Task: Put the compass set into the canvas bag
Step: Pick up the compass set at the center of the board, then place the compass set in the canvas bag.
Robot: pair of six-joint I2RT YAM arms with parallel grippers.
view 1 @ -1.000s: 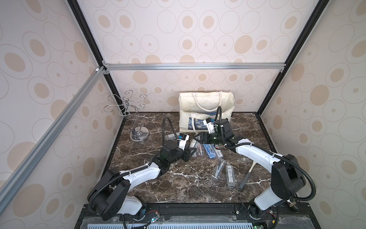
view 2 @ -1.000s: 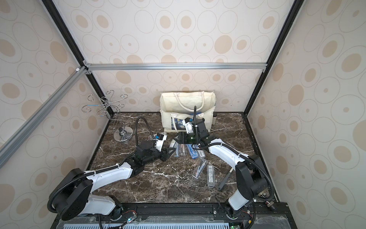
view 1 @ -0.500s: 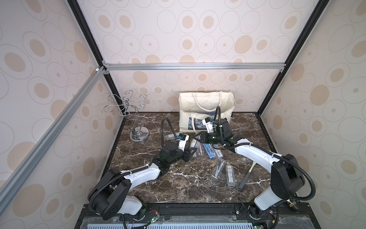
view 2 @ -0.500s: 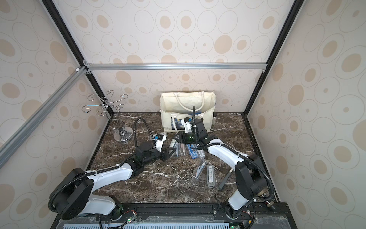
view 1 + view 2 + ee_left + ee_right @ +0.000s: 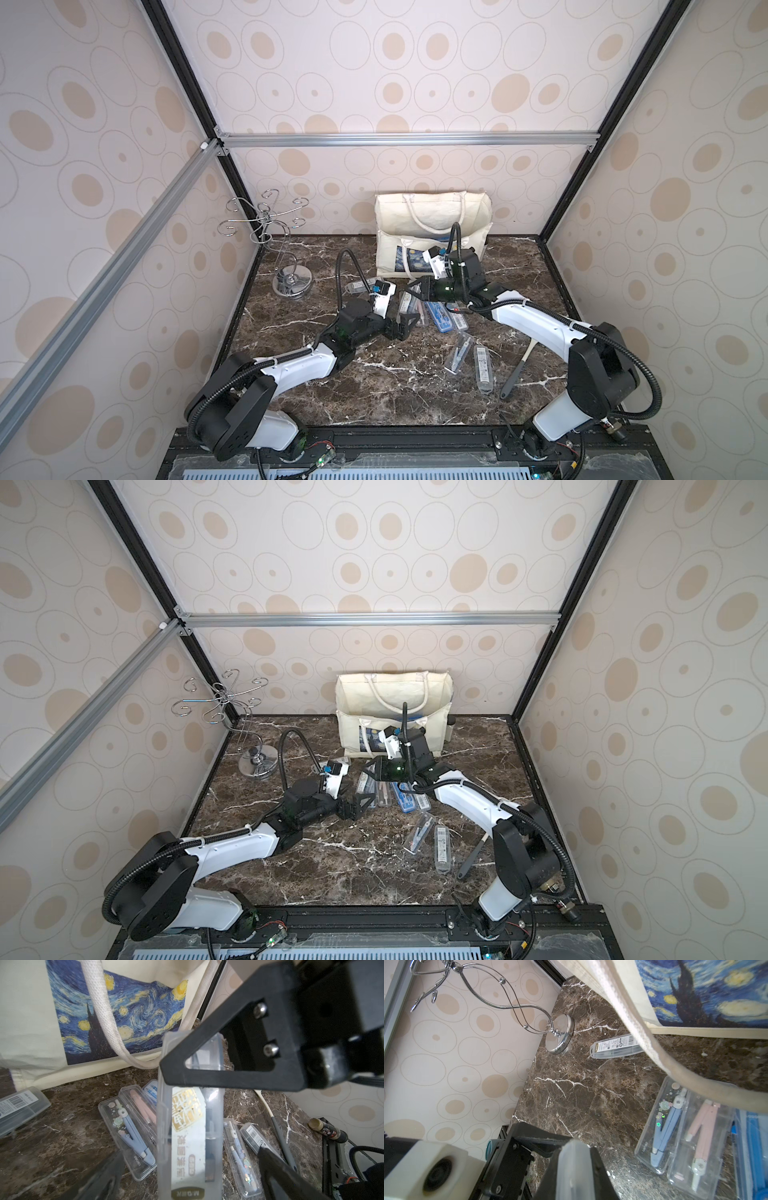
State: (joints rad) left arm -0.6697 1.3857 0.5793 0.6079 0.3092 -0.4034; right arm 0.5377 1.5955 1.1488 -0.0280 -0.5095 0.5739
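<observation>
**Handover above the counter:** A frosted clear plastic compass set (image 5: 190, 1126) hangs above the dark brown marble counter (image 5: 374, 386), pinched at one end by the right gripper (image 5: 575, 1152). The set is a long, narrow case with a pale label bearing a gold seal stamp and gold lettering. Dark parts show dimly through its wall, but what they are cannot be made out.

The left gripper (image 5: 191, 1152) stands spread wide around the case's other end. Its black fingers (image 5: 278, 1169) sit on either side of the plastic without touching it.

In a top view the two arms meet tip to tip near the middle of the counter, just in front of the large cream canvas bag (image 5: 432, 220). The bag stands upright against the back wall with its mouth open. Its thick white rope handles (image 5: 104, 1014) droop over a blue-and-yellow swirling starry-night print (image 5: 124, 1018) on the front panel.

Below the held set, more clear cases lie side by side on the counter. One holds a blue compass (image 5: 128, 1132) and its neighbour a pink compass (image 5: 143, 1109). A clear case with a barcode label (image 5: 616, 1046) lies apart from them, near the round base of a chrome wire stand (image 5: 293, 286). A grey-handled tool (image 5: 513, 380) lies on the right arm's side of the counter.
</observation>
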